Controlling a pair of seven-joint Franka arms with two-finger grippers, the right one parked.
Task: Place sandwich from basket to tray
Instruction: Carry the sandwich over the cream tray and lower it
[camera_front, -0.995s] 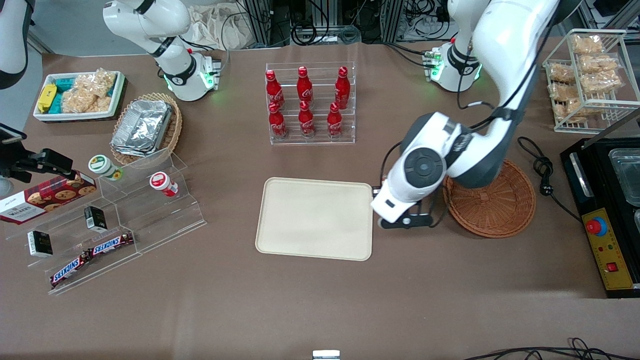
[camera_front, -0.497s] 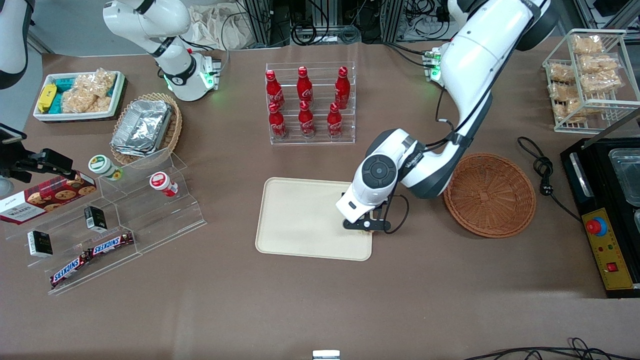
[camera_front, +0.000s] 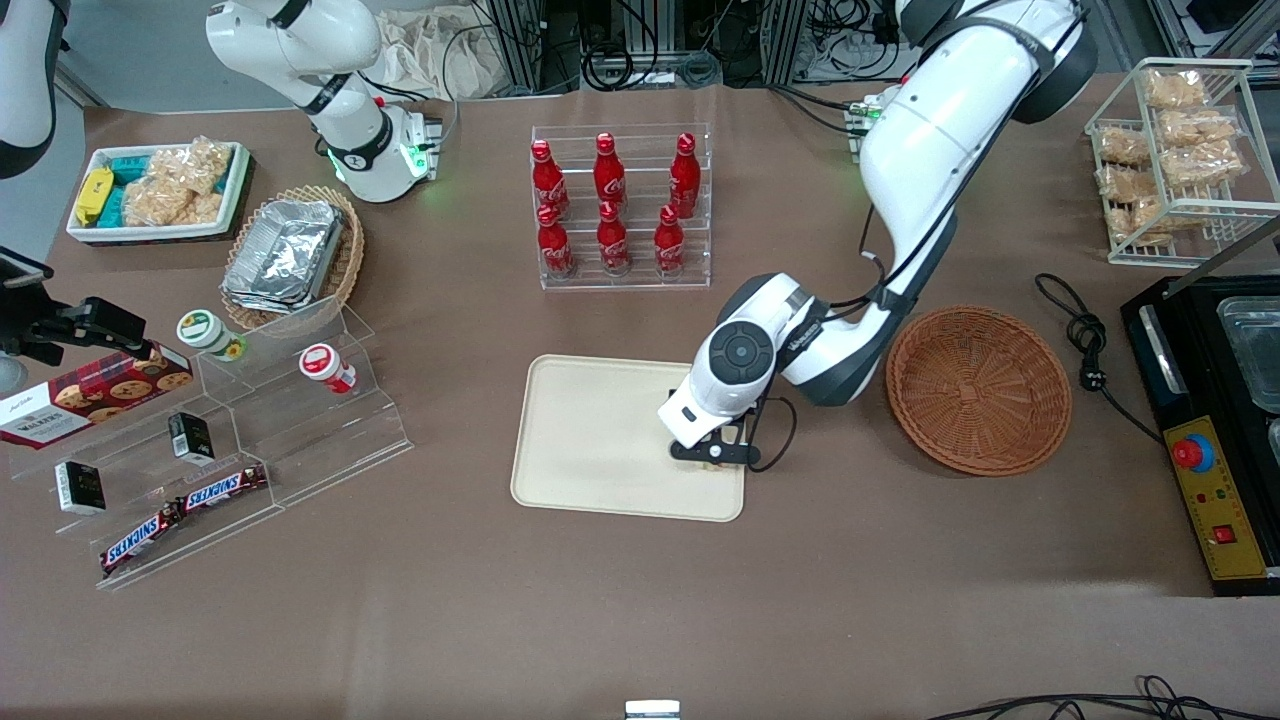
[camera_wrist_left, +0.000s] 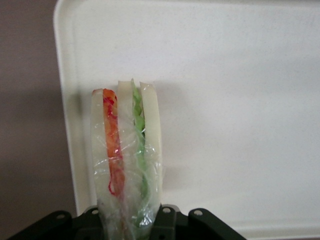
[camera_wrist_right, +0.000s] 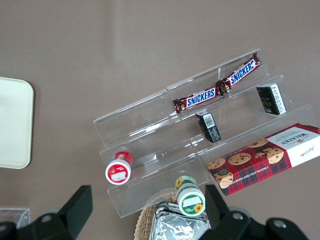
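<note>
Hanging just over the tray (camera_front: 600, 440), near the edge that faces the basket (camera_front: 978, 388), the gripper (camera_front: 712, 455) is clenched on the sandwich (camera_wrist_left: 127, 160); the wrist view shows the wedge pinched at its base between the two black jaws, with the bread slices standing on edge and the orange and green filling running away from the gripper toward the tray's middle; the basket itself sits empty, well apart on the working arm's end of the table.

By its look the sandwich is light and soft; white bread in a clear wrap will give under pressure, so I judge that a firm squeeze would crush the slices or push the filling out, while the slick film could let it slide if the hold were too loose; the present hold across the flat faces, bread to bread, seems the sensible one, since the layers are pressed together rather than pried apart; gripping by the thin point or by the wrap alone would likely fold or tear it.

Whether the wedge touches the tray I cannot tell; released from any height it would probably tip onto a flat face, which does no harm on a tray with a low rim.
</note>
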